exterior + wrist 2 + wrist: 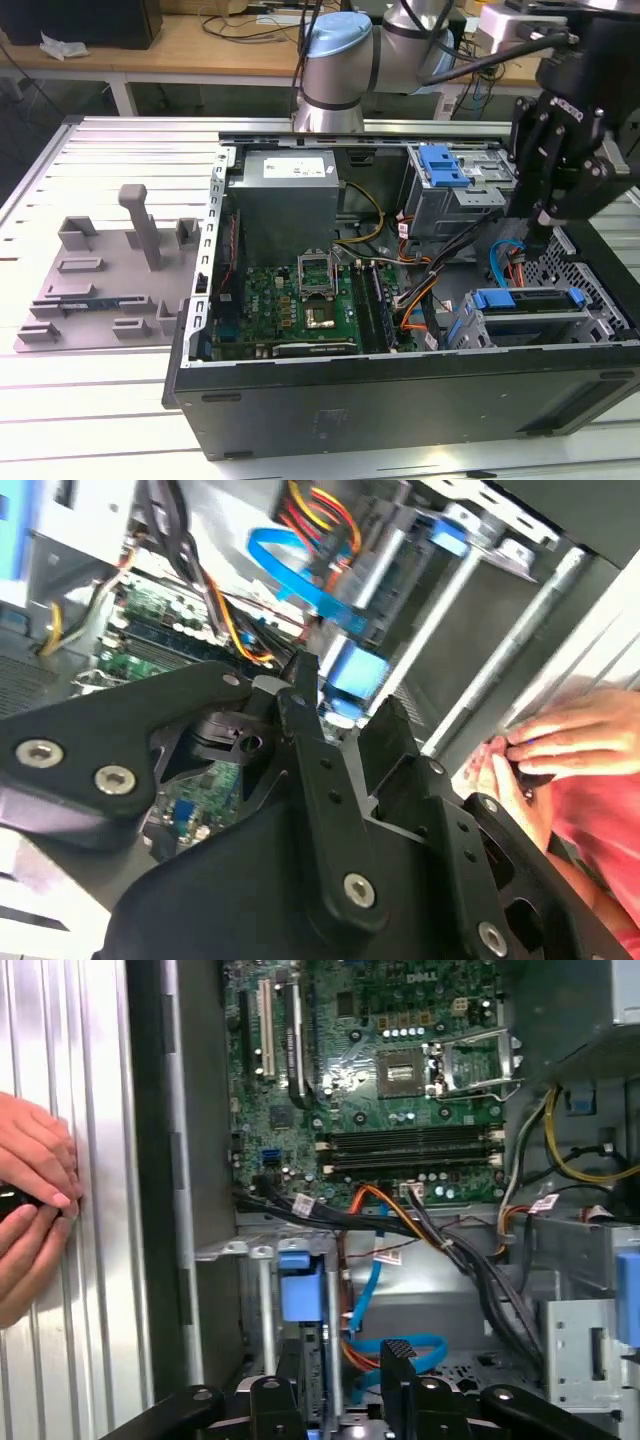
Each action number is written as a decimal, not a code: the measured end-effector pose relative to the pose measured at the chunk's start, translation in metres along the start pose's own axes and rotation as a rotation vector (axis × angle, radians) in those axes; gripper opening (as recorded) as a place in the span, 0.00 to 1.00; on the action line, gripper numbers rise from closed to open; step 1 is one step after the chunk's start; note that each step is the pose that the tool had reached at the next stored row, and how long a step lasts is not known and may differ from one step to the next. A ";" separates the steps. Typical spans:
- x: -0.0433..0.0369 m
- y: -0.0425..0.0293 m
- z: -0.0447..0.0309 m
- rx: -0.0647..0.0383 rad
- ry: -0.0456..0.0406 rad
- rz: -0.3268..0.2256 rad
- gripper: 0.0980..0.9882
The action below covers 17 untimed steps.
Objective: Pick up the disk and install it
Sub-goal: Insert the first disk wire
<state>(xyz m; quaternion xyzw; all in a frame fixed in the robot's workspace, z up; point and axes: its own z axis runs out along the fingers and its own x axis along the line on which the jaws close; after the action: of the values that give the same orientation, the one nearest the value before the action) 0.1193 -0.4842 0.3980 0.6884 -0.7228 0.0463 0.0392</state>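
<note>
Over the open computer case (400,405), gripper (543,220) hovering with jaws apart and empty, disk (528,312) lying inside the case just below

Silver disk (527,312) in blue bracket, green motherboard (300,300), grey power supply box (288,200), black case (400,400), light-blue cable (497,262), orange wires (372,1196), black gripper (541,216), grey fixture tray (100,290), ribbed silver table (90,410).

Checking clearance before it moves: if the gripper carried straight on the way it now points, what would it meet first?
Most likely the disk in its blue carrier, lying right under the open gripper. The blue data cable loops close beside that line and might touch first; depth is unclear.
</note>
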 end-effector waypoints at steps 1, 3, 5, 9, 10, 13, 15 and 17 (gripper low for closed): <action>-0.0059 0.0003 0.0008 0.000 0.0001 0.000 0.39; -0.0162 0.0007 0.0030 0.000 0.0001 0.000 0.39; -0.0253 0.0012 0.0042 0.000 0.0043 0.000 0.39; -0.0461 0.0006 0.0049 0.002 0.0474 0.000 0.39; -0.0495 -0.0003 0.0046 0.003 0.0751 0.000 0.39; -0.0521 -0.0038 0.0044 0.005 0.1407 -0.001 0.39; -0.0525 -0.0115 0.0044 -0.005 0.1782 -0.004 0.39; -0.0530 -0.0230 0.0046 -0.014 0.1945 -0.006 0.39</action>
<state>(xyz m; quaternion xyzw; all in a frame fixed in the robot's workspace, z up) 0.1449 -0.4333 0.3874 0.6825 -0.7138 0.1077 0.1142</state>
